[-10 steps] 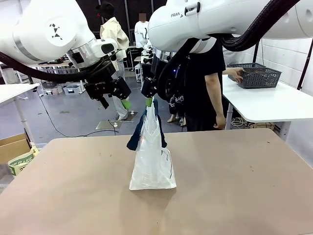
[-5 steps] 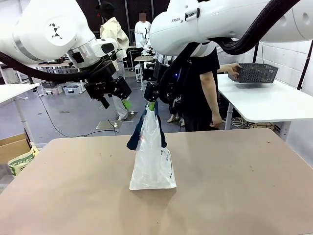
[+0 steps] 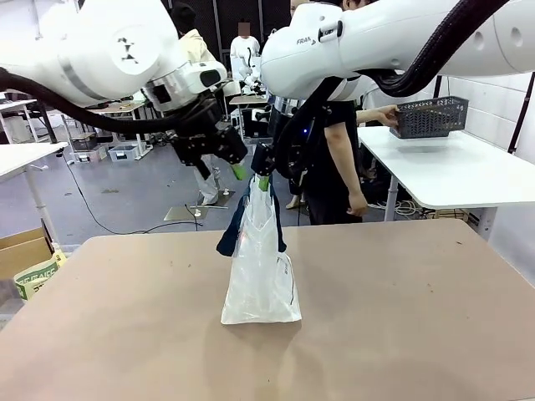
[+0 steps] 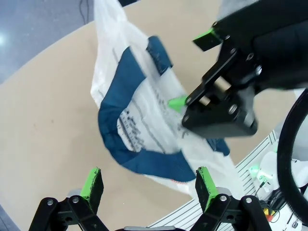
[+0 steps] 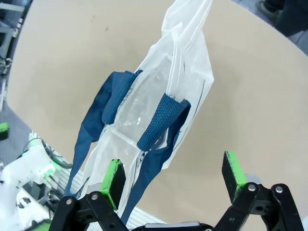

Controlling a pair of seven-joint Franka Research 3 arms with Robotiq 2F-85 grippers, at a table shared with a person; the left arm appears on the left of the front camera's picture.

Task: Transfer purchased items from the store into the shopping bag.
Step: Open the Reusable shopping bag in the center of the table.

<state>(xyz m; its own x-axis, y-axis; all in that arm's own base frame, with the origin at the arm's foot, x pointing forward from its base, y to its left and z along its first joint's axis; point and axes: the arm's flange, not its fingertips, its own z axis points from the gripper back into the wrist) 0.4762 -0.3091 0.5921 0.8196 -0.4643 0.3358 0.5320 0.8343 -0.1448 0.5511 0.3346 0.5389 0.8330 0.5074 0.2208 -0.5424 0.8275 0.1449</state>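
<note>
Jaws stand wide on both grippers, nothing clamped; the left gripper (image 3: 222,171) hangs just left of the top of the shopping bag (image 3: 261,284), apart from it; the right gripper (image 3: 262,177) sits right over that top, one green pad touching the plastic; the bag stands upright mid-counter (image 3: 418,317), blue handles (image 5: 159,127) drooping; behind, a person's hand (image 3: 386,115) grips the grey basket (image 3: 428,117) over a white counter (image 3: 468,175).
</note>
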